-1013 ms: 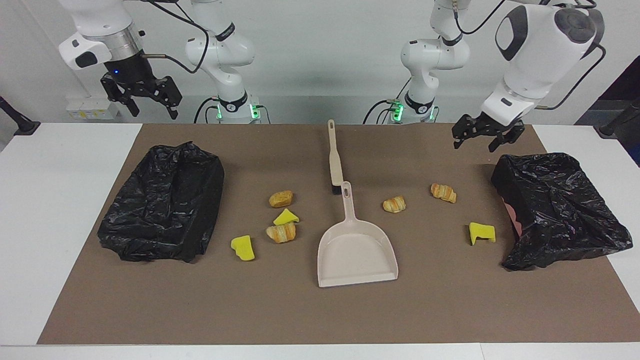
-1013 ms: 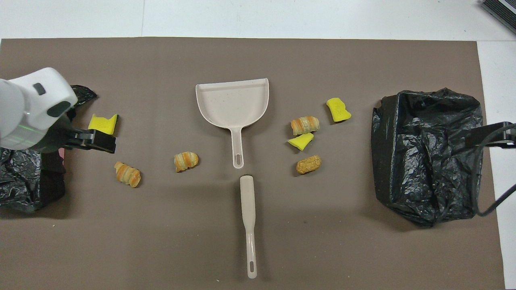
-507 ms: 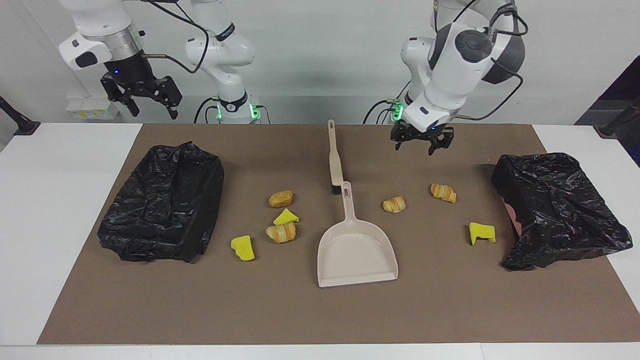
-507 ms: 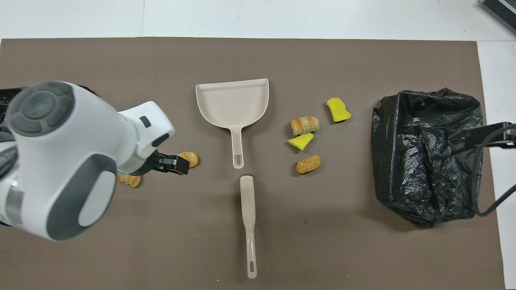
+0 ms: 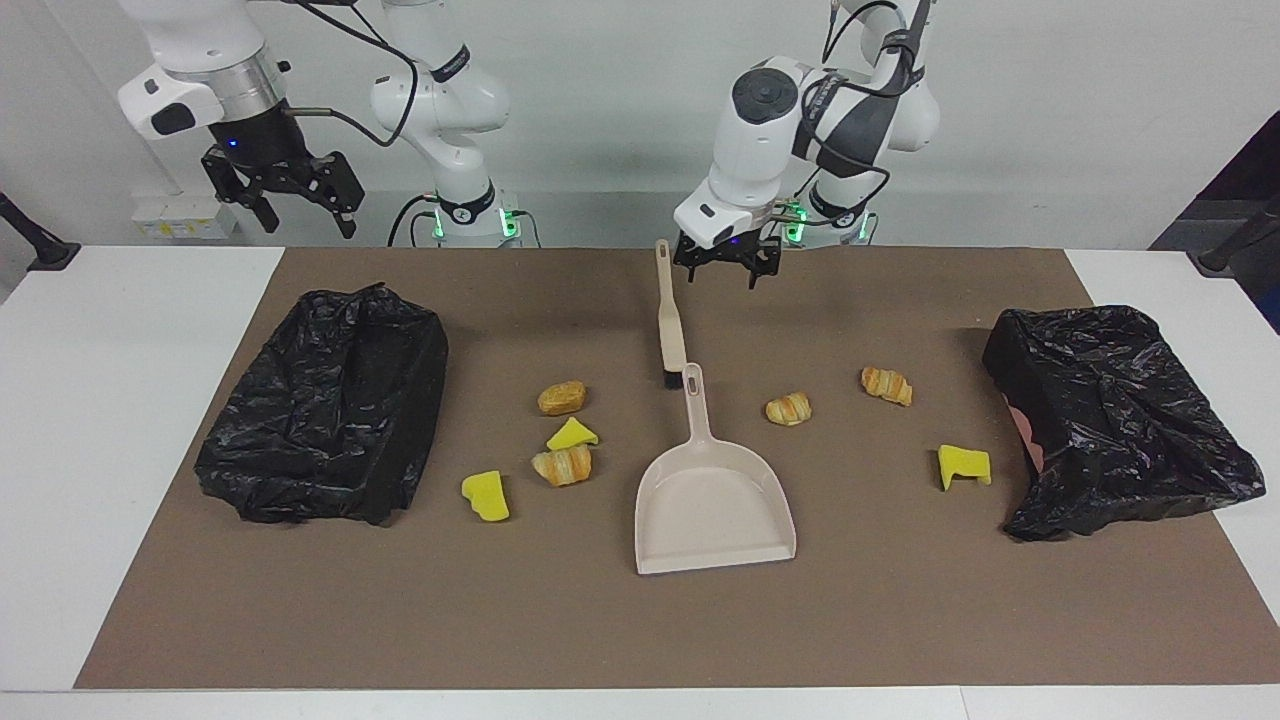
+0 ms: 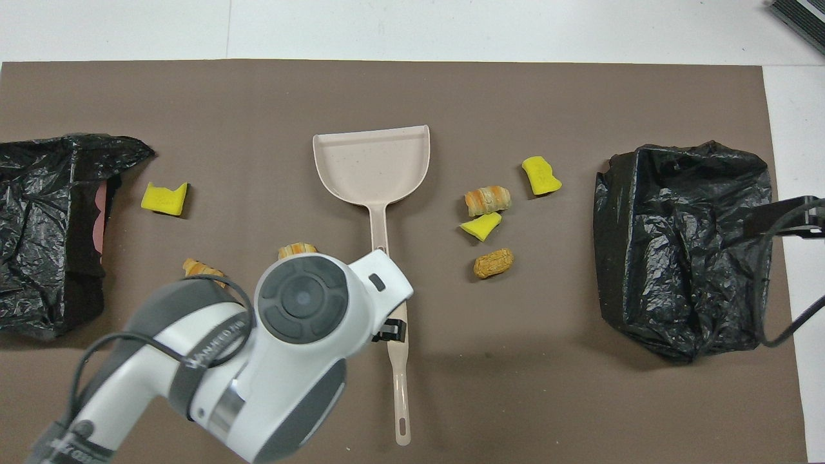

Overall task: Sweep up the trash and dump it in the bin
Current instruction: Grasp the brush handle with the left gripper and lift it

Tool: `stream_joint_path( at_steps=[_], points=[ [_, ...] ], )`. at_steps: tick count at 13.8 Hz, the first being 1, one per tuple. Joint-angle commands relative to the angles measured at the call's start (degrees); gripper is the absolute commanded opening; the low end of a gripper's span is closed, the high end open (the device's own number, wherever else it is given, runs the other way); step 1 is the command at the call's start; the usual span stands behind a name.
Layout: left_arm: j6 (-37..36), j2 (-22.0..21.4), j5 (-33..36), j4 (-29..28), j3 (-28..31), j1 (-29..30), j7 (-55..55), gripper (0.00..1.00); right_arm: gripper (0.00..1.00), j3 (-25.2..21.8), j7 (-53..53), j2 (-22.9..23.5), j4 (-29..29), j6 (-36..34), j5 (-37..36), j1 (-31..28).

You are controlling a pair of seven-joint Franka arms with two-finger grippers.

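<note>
Seven trash pieces lie on the brown mat: a bread roll [image 5: 561,397], a yellow wedge [image 5: 571,434], a croissant [image 5: 562,465] and a yellow chunk [image 5: 486,496] toward the right arm's end; two croissants [image 5: 789,408] [image 5: 887,385] and a yellow chunk [image 5: 964,466] toward the left arm's end. The beige dustpan [image 5: 715,500] and brush [image 5: 668,310] lie mid-mat, end to end. My left gripper [image 5: 728,264] is open and empty, raised near the brush. My right gripper [image 5: 288,200] is open, raised near the black-lined bin [image 5: 325,405].
A second black-lined bin [image 5: 1115,420] stands at the left arm's end of the mat. In the overhead view my left arm [image 6: 283,348] covers part of two croissants and the brush's head. White table [image 5: 120,420] borders the mat.
My left arm has swung from beside the bin at its own end across to the brush handle at mid-mat. The right arm has not moved. Nothing on the mat has shifted.
</note>
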Motion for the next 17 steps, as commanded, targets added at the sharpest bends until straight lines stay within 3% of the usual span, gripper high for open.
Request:
stream_joint_path(
  at_steps=[1,3,5,9,10,11,12,13,16,17],
  points=[
    [11.47,-2.19,-0.39,-11.03,1.06,-4.74,-6.9,1.0,1.0,0.04,-1.59,-1.39,-1.65,0.6,1.25,-0.65],
    [16.49,-1.14,-0.39,-15.18,1.15,-10.17,-10.08,1.0,1.0,0.04,-1.59,-1.39,-1.65,0.52,1.25,-0.65],
    [20.9,-1.22,-0.57,-18.53,1.06,-11.16,-11.14,1.0,1.0,0.04,-1.59,-1.39,-1.65,0.52,1.25,-0.65],
    [22.49,0.53,-0.57,-19.15,1.15,-13.27,-12.55,1.0,1.0,0.04,-1.59,-1.39,-1.65,0.34,1.25,-0.65],
    [22.67,0.71,-0.57,-18.89,1.15,-13.1,-12.55,0.95,1.0,0.04,-1.68,-1.39,-1.65,0.34,1.25,-0.65],
    [22.67,0.8,-0.57,-18.71,1.15,-13.18,-12.55,0.81,1.0,0.04,-1.68,-1.39,-1.65,0.34,1.25,-0.65],
    [22.49,1.06,-0.57,-18.19,1.24,-13.19,-12.38,0.76,1.0,0.04,-1.68,-1.39,-1.65,0.34,1.25,-0.65],
    [22.06,1.32,-0.57,-17.23,1.24,-13.01,-12.29,0.64,1.0,0.04,-1.68,-1.39,-1.65,0.34,1.25,-0.74],
    [21.09,1.85,-0.57,-16.43,1.33,-12.57,-12.46,0.04,1.0,0.04,-1.68,-1.73,-2.09,0.34,1.25,-0.91],
    [20.56,1.77,-0.57,-16.43,1.33,-12.48,-12.64,0.0,1.0,0.04,-1.68,-1.91,-2.35,0.34,1.25,-0.91]
  ],
)
